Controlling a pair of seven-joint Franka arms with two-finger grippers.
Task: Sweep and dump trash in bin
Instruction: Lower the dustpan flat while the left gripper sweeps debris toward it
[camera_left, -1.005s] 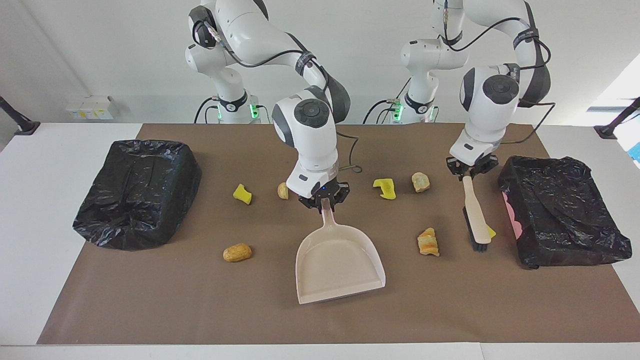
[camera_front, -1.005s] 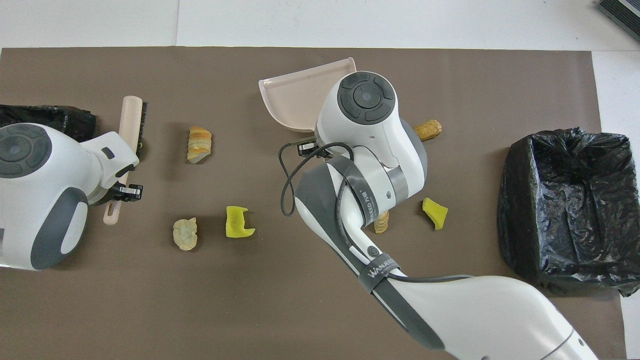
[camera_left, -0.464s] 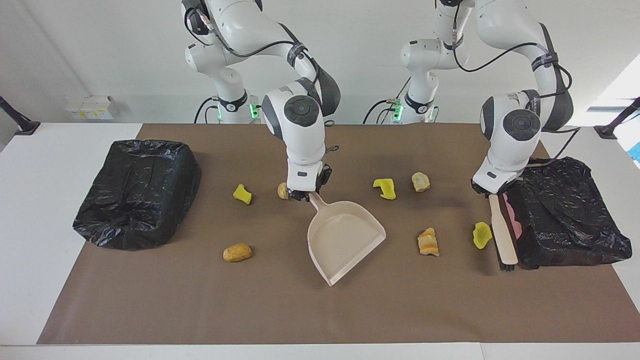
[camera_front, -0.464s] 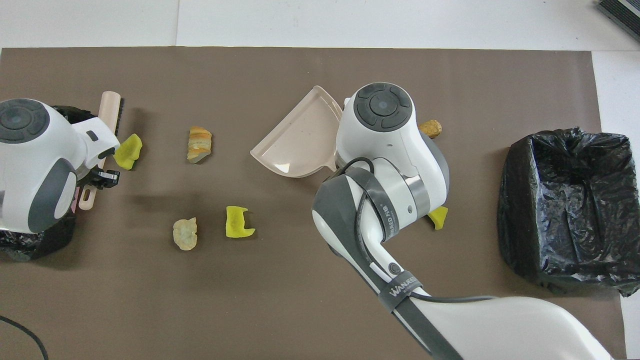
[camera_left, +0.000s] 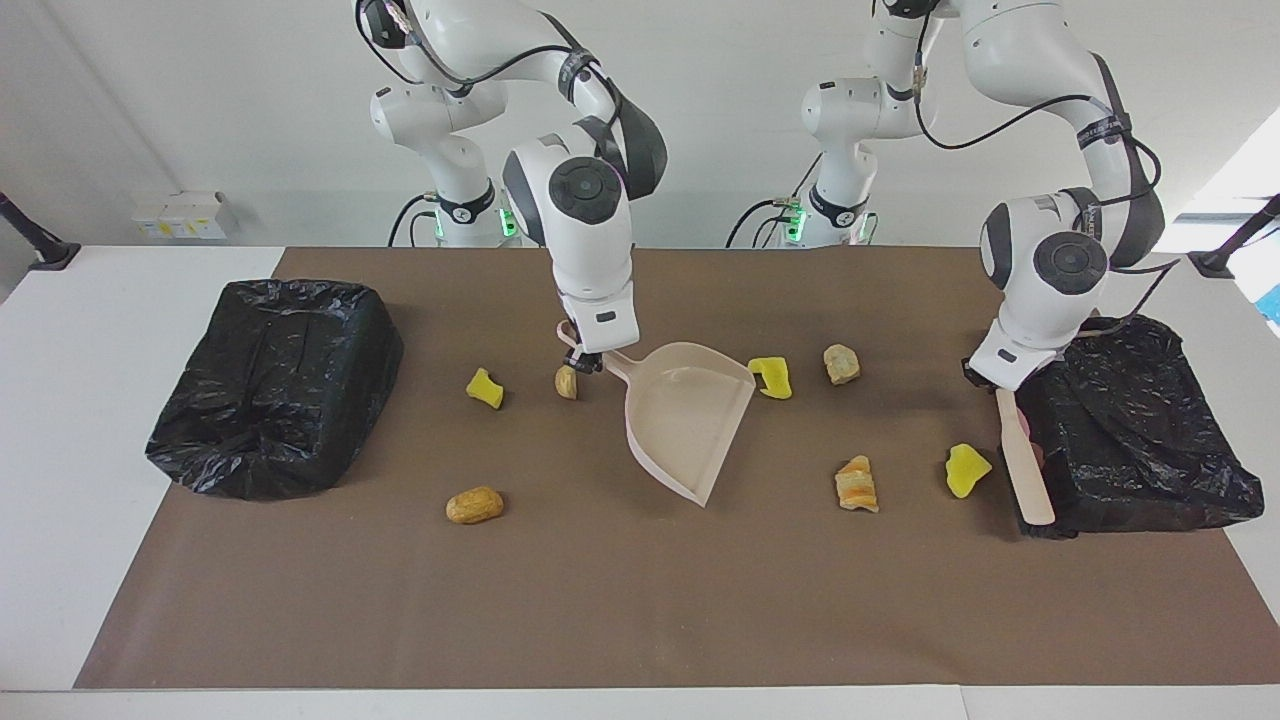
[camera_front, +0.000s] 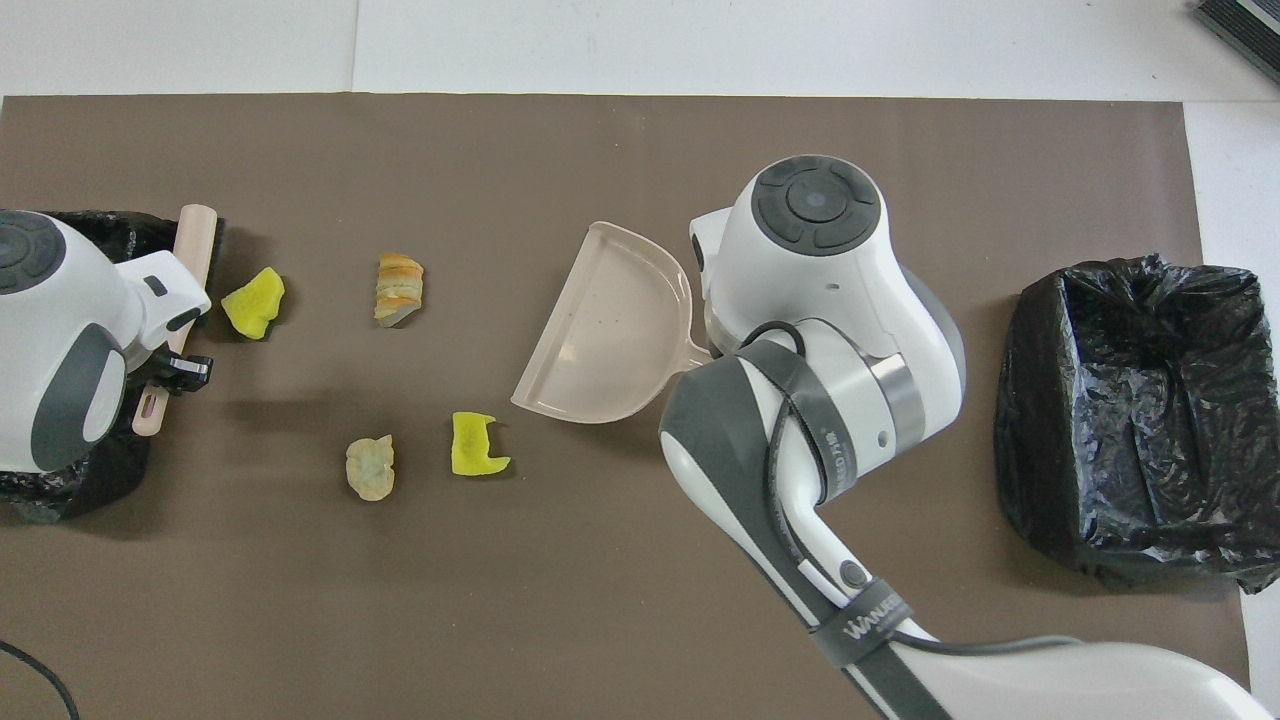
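Observation:
My right gripper (camera_left: 588, 362) is shut on the handle of the beige dustpan (camera_left: 685, 415) (camera_front: 610, 330), whose mouth faces the left arm's end of the table. A yellow scrap (camera_left: 771, 376) lies at the mouth's corner. My left gripper (camera_left: 992, 384) is shut on the brush (camera_left: 1025, 460) (camera_front: 190, 240), which hangs along the bin (camera_left: 1130, 430) at that end. Trash lies scattered: a yellow scrap (camera_left: 966, 470) beside the brush, a bread chunk (camera_left: 856, 484), a tan lump (camera_left: 841, 364), and several pieces (camera_left: 484, 388) toward the right arm's end.
A second black-lined bin (camera_left: 275, 385) (camera_front: 1140, 410) stands at the right arm's end of the brown mat (camera_left: 640, 610). A tan lump (camera_left: 566, 381) sits right beside the right gripper. Another (camera_left: 474, 505) lies farther from the robots.
The right gripper has swung the dustpan round, its mouth turning toward the left arm's end. The left gripper carried the brush to the bin, uncovering a yellow scrap.

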